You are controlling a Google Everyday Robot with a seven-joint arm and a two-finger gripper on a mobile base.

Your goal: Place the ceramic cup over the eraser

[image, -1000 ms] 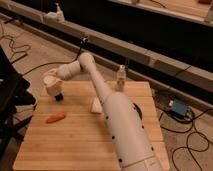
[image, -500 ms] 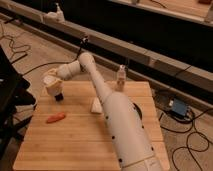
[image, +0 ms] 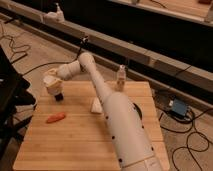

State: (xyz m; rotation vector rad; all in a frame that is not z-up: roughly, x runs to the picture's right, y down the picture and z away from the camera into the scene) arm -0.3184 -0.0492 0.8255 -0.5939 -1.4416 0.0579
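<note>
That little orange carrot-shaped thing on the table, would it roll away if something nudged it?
Probably a little. The orange carrot-like piece lies flat on the wooden table, long and rounded, so a sideways push might roll it; tapered shapes tend to curve rather than run straight. It looks small, likely light. The gripper, at the table's far left, open at the ceramic cup above the eraser, is well away from it.

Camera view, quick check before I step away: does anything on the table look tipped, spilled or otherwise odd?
Nothing spilled. The ceramic cup sits tilted at the hand, directly above the eraser.
</note>
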